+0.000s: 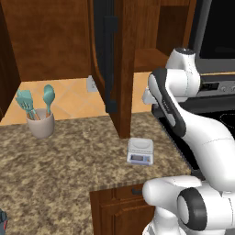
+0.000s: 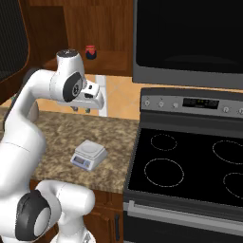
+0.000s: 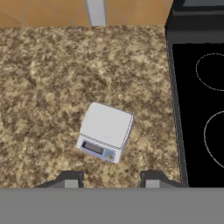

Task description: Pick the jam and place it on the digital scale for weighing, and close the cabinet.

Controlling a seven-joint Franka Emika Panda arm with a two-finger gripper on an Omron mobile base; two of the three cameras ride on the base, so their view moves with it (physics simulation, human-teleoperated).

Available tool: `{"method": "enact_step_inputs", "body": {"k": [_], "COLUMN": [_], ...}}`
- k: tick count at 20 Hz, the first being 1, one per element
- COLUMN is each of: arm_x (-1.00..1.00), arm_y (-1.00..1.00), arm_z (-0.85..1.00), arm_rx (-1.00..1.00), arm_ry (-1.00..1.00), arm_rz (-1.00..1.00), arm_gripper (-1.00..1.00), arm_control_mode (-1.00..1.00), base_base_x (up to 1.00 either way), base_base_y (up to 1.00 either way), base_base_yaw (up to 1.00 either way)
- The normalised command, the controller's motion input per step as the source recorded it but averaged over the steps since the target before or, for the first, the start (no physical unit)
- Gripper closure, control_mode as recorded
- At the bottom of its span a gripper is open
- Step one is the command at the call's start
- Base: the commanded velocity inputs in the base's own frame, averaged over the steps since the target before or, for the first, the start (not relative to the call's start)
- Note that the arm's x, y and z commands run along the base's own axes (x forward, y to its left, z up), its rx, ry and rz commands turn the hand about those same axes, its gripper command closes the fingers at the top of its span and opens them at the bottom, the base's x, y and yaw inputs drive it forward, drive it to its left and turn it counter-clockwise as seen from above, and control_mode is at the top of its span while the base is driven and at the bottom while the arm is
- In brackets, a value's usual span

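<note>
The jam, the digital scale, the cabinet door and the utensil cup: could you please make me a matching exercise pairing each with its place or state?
Things:
1. jam
2. digital scale
3. cabinet door
4. utensil cup

Places or states:
A. standing open
B. on the granite counter near the stove, platform bare
C. on the cabinet shelf
D. at the counter's left, holding teal tools

Pairs: 1-C, 2-B, 3-A, 4-D

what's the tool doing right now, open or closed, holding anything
Tool: open and empty, hanging above the scale; the jam sits on the cabinet shelf.
</note>
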Motion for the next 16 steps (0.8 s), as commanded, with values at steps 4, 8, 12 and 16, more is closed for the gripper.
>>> {"method": "enact_step_inputs", "body": {"k": [4, 8, 12, 16], "arm_x": [-0.49, -0.75, -0.62, -0.36], "arm_y": [0.03, 0.00, 0.00, 0.00], "arm_z": [0.05, 0.19, 0.70, 0.77], "arm_rx": [-0.01, 0.00, 0.00, 0.00], "arm_ry": [-0.14, -0.34, -0.38, -0.11], "arm_rz": [0.00, 0.00, 0.00, 0.00], "arm_gripper": [-1.00, -1.00, -1.00, -1.00], "arm_control_mode": [-1.00, -1.00, -1.00, -1.00], "base_base_x": [0.00, 0.00, 0.00, 0.00], "base_base_y": [0.00, 0.00, 0.00, 0.00], "base_base_yaw": [0.00, 0.00, 0.00, 0.00]}}
